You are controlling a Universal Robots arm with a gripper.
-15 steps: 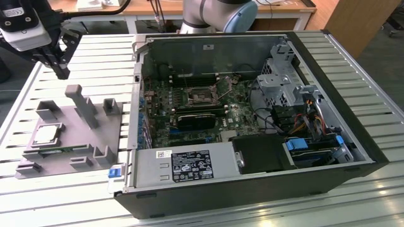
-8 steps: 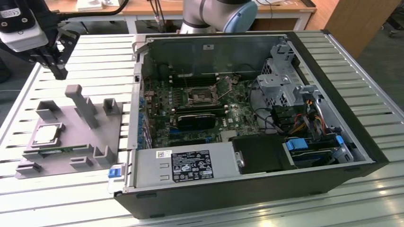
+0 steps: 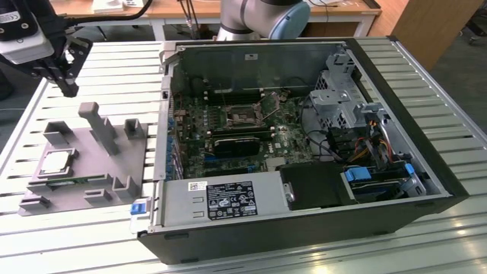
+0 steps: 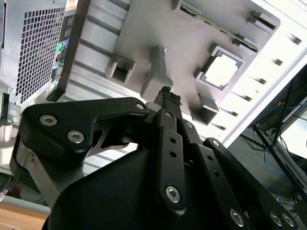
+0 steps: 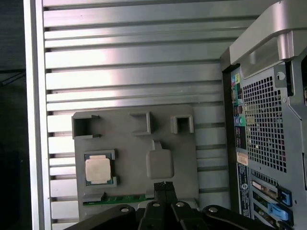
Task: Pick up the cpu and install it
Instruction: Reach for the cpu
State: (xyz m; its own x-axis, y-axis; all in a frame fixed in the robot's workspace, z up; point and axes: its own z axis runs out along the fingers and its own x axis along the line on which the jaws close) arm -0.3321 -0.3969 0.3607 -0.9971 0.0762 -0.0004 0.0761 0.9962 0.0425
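The cpu [image 3: 58, 161] is a small silver square lying flat in a recess of the grey fixture plate [image 3: 91, 177], at the exterior view's left. It also shows in both wrist views [image 4: 220, 71] [image 5: 98, 169]. My gripper [image 3: 68, 87] hangs in the air above the table's far left corner, beyond the fixture and well apart from the cpu. Its black fingertips [image 5: 164, 185] are pressed together with nothing between them, as the second wrist view's gripper [image 4: 169, 96] also shows. The black motherboard socket [image 3: 245, 117] sits inside the open computer case.
The open computer case [image 3: 304, 217] lies on its side across the slatted metal table [image 3: 114, 63], its rear panel [image 5: 261, 129] close to the fixture. Grey upright blocks [image 3: 97, 123] rise from the fixture plate. A green board strip [image 5: 120, 200] lies along one fixture edge.
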